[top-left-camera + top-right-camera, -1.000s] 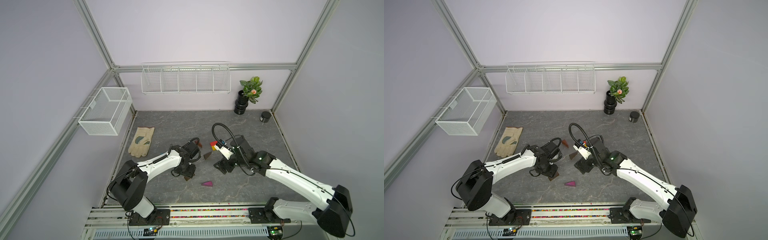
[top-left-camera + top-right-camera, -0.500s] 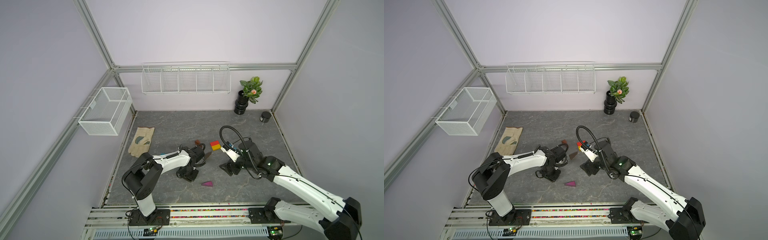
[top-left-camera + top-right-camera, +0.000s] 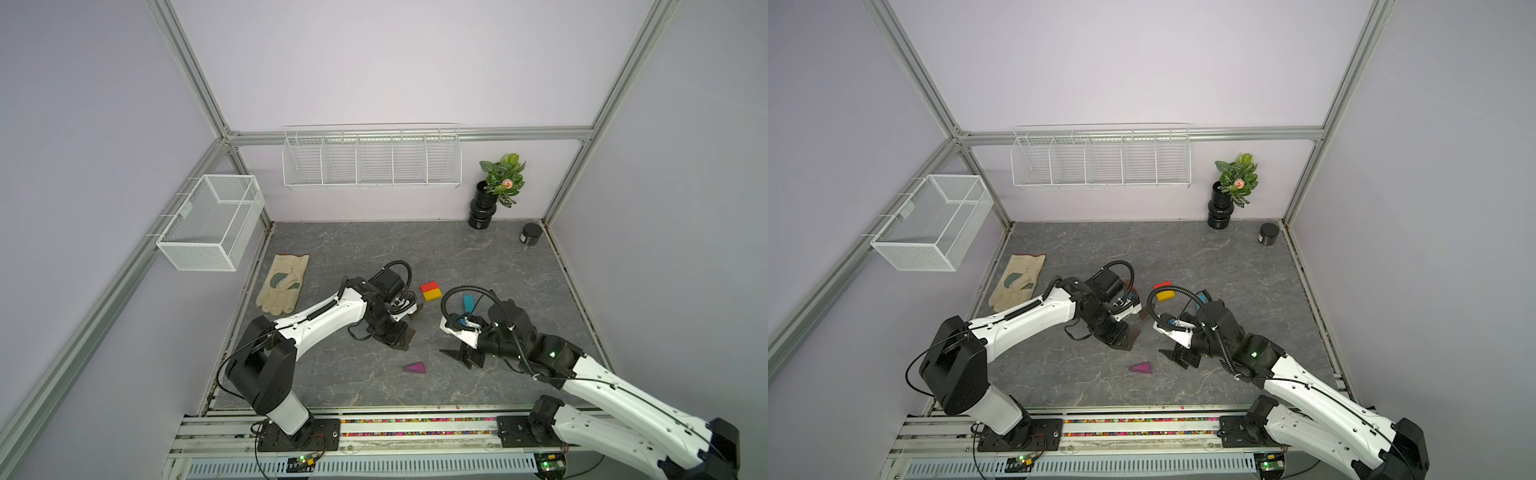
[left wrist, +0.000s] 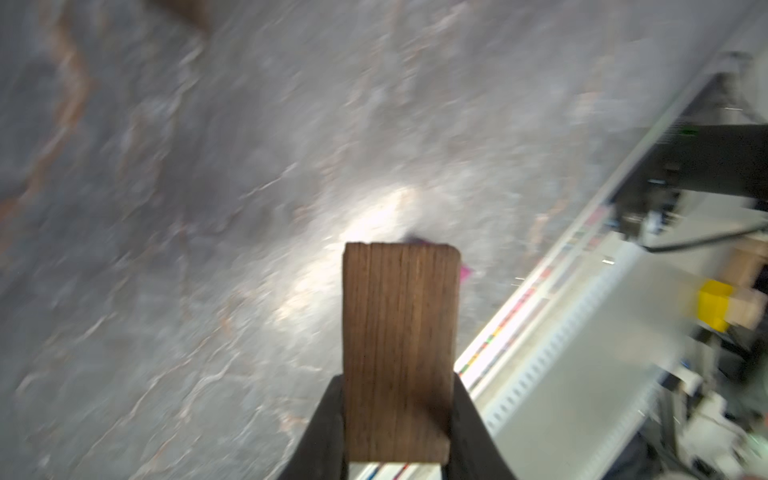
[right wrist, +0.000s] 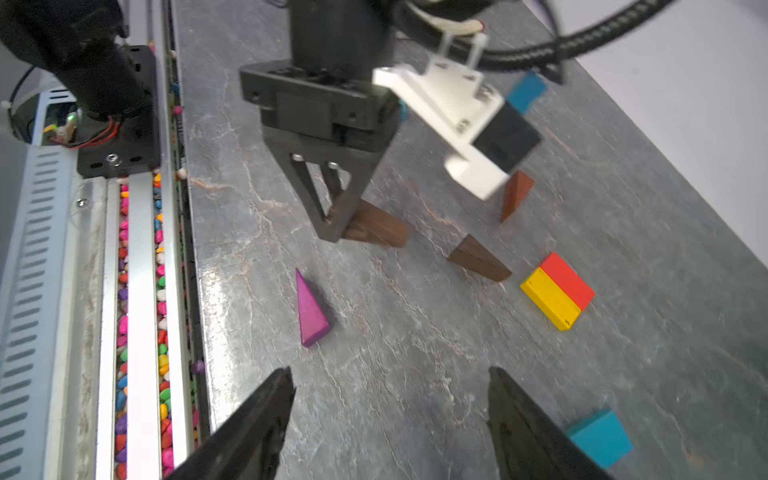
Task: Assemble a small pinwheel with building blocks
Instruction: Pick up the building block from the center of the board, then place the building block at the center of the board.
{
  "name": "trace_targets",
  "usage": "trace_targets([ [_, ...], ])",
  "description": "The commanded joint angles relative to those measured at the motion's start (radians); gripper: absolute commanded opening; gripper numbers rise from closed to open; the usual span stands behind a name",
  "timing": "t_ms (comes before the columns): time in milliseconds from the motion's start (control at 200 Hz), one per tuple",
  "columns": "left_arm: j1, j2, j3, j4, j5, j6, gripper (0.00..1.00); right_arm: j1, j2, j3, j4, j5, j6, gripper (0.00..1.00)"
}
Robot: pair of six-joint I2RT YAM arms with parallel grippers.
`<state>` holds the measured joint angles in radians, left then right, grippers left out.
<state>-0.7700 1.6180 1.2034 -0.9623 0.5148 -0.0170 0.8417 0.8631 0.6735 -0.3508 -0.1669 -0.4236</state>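
My left gripper (image 3: 405,338) is shut on a brown wedge (image 4: 399,353), held low over the grey table; the wedge's thick end sticks out past the fingers. A red brick (image 5: 567,280) and a yellow brick (image 5: 548,303) lie side by side as a square (image 3: 430,291). Two more brown wedges (image 5: 478,259) (image 5: 515,197) and a purple wedge (image 3: 414,368) lie apart from it. One teal bar (image 3: 468,302) is partly hidden by my right arm's cable, another (image 5: 525,93) lies behind the left gripper. My right gripper (image 5: 390,374) stands open and empty, right of the purple wedge.
A beige glove (image 3: 282,289) lies at the table's left edge. A black round jar (image 3: 530,235) and a potted plant (image 3: 484,208) stand at the back right. A rail with coloured pebbles (image 5: 160,291) runs along the front edge.
My left gripper has closed on the brown wedge. My right arm has drawn back from the red and yellow bricks toward the front right.
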Motion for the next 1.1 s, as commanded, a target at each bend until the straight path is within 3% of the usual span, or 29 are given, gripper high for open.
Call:
trace_targets([
  [0, -0.001, 0.031, 0.05, -0.126, 0.184, 0.165, 0.19, 0.057, 0.015, 0.012, 0.042, 0.028, -0.145, 0.75],
  [175, 0.0, 0.046, 0.075, -0.163, 0.262, 0.227, 0.2, 0.121, 0.077, 0.054, 0.028, 0.088, -0.27, 0.73],
  [530, 0.0, 0.054, 0.104, -0.201, 0.328, 0.272, 0.21, 0.179, 0.168, 0.083, 0.047, 0.116, -0.369, 0.63],
  [1005, 0.0, 0.049, 0.088, -0.219, 0.426, 0.318, 0.23, 0.231, 0.224, 0.086, 0.111, 0.183, -0.396, 0.38],
  [1095, 0.0, 0.047, 0.081, -0.213, 0.431, 0.315, 0.27, 0.232, 0.231, 0.088, 0.112, 0.187, -0.383, 0.28],
])
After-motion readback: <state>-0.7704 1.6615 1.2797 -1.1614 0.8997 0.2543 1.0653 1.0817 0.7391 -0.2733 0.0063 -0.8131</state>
